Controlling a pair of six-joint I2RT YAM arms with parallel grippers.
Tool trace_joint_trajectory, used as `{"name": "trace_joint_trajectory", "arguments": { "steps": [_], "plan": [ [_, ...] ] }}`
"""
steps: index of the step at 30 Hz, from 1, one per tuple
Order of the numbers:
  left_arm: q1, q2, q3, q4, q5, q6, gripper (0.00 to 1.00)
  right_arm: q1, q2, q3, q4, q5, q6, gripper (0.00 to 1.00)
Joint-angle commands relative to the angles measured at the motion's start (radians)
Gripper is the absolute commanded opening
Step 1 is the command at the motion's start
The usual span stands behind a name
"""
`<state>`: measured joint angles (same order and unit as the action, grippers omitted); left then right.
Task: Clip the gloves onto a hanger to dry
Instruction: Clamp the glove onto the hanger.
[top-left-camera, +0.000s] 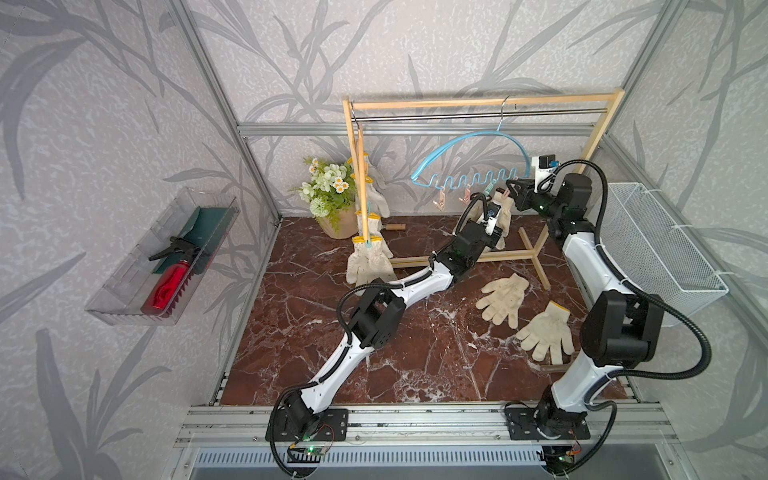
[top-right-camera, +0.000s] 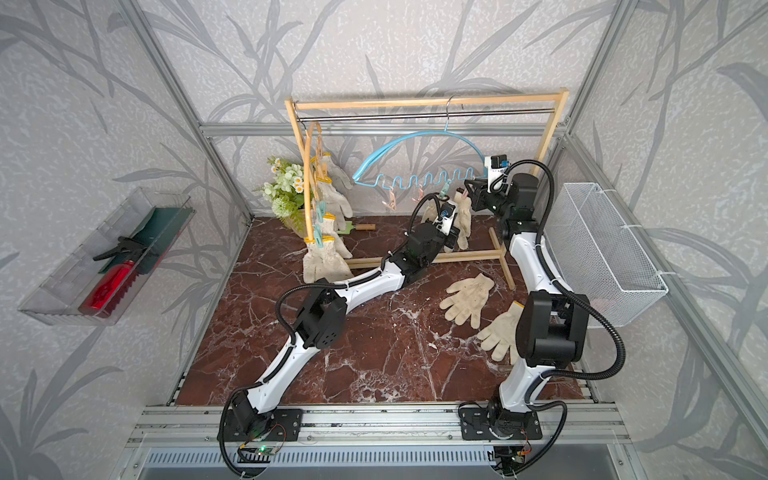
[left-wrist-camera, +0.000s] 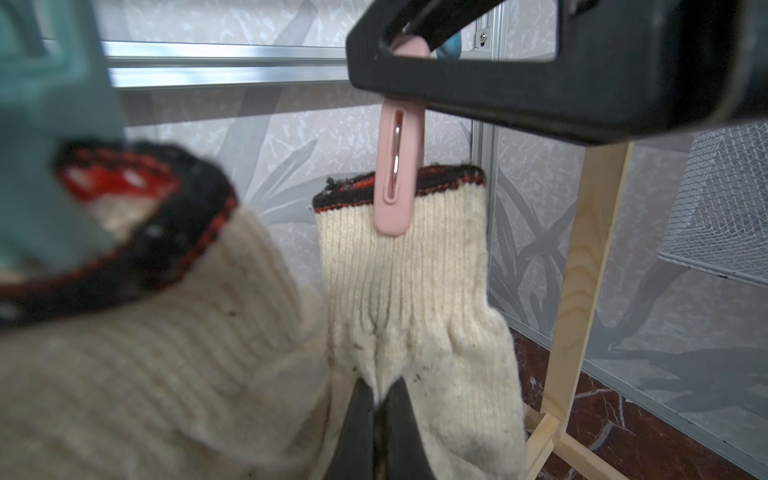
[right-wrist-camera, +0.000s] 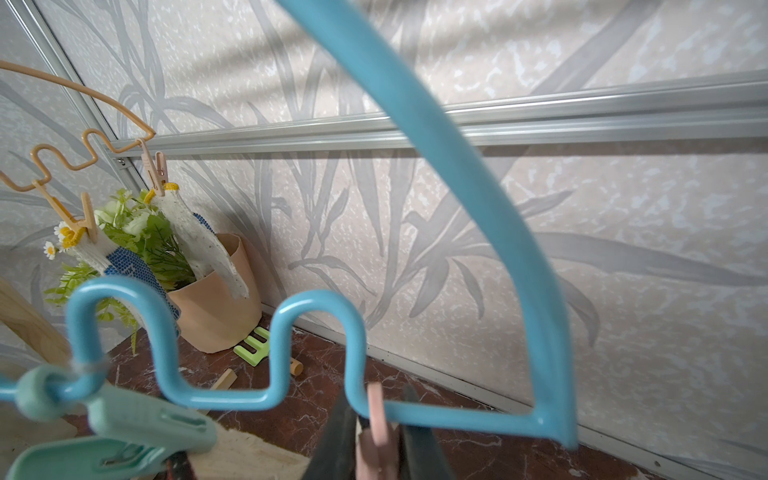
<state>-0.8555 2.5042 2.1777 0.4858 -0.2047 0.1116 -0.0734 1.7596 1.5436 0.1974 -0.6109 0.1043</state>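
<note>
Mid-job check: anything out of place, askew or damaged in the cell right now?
Nothing spilled or broken. An off-white knitted glove and a second glove lie loose, unclipped, on the red marble tabletop. A small green wooden-handled rake lies beside the tan flowerpot.

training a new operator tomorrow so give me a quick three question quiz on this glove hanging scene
1. True or false: the right gripper is shut on the pink clip of the blue hanger.
2. How many gloves lie loose on the marble tabletop? A one, B two, C four.
3. Fill in: the left gripper pinches the hanging glove whose cuff edge is black and ____.
Key: 1 true; 2 B; 3 red.
</note>
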Motion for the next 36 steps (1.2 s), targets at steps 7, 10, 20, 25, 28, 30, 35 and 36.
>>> {"name": "trace_joint_trajectory", "arguments": {
  "steps": [7,10,20,25,28,30,35,36],
  "plan": [
    [-0.004,-0.008,0.016,0.034,0.013,0.017,0.00,0.007,-0.014,0.021,0.025,-0.011,-0.002,0.51],
    [-0.009,-0.018,-0.002,0.037,0.017,0.017,0.00,0.007,-0.012,0.024,0.029,-0.010,0.002,0.52],
    [-0.025,-0.150,-0.195,0.061,0.048,-0.003,0.48,0.007,-0.008,0.016,0.041,-0.014,0.008,0.54],
    [-0.034,-0.232,-0.306,0.073,0.062,-0.029,0.52,0.009,-0.005,0.015,0.051,-0.021,0.021,0.55],
    [-0.043,-0.281,-0.368,0.069,0.068,-0.042,0.52,0.014,-0.007,0.007,0.056,-0.023,0.025,0.55],
    [-0.053,-0.316,-0.411,0.066,0.071,-0.042,0.52,0.020,-0.015,-0.004,0.060,-0.021,0.024,0.55],
    [-0.065,-0.434,-0.549,0.070,0.072,-0.053,0.51,0.033,-0.045,-0.041,0.078,-0.017,0.030,0.56],
    [-0.065,-0.459,-0.575,0.068,0.070,-0.059,0.51,0.035,-0.048,-0.049,0.080,-0.014,0.035,0.56]
  ]
}}
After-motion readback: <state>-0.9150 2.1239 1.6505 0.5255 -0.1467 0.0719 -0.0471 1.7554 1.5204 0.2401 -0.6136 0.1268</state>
